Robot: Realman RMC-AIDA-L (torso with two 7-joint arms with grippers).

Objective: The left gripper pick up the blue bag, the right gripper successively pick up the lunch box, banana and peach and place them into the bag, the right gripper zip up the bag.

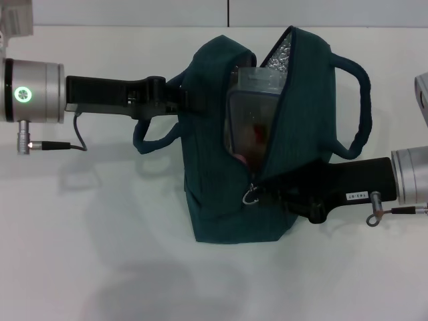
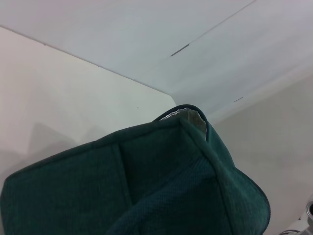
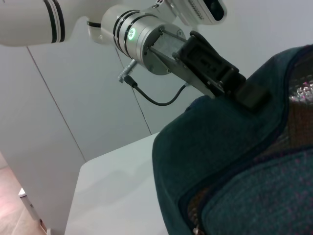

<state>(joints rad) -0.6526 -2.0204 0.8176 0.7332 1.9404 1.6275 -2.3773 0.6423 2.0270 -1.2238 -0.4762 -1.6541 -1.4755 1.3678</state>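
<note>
Blue bag (image 1: 221,194), one only, dark teal fabric, sitting in the middle of the white counter (image 1: 100,254) between the two arms. Zipper open along the top, silver foil lining showing at the far end of the opening. Two padded loop handles: one drooping on the robot's left side, one arching out on the right. Metal ring zipper pull (image 1: 251,196) hanging at the near end of the opening.

Inside the opening: one lunch box (image 1: 257,100), clear with a pale rim, standing on edge, with something orange and pink seen through its wall and below it; which fruit is which, cannot tell.

Left end effector (image 1: 182,98), black, on a silver wrist with a green glowing ring, reaching in from the left and clenched on the bag's fabric at the left handle's base. Same grip visible in the right wrist view (image 3: 247,93), pressed on the bag's upper edge. Left wrist view filled mostly with white wall and counter, teal fabric below and a strip of foil at the rim.

Right end effector (image 1: 284,194), black, coming in from the right, its tip against the bag's side just beside the zipper pull; whether its fingers are parted or pinched, cannot tell, being dark against dark cloth. One small white label (image 1: 356,196) on the right arm, printing too small to read.
</note>
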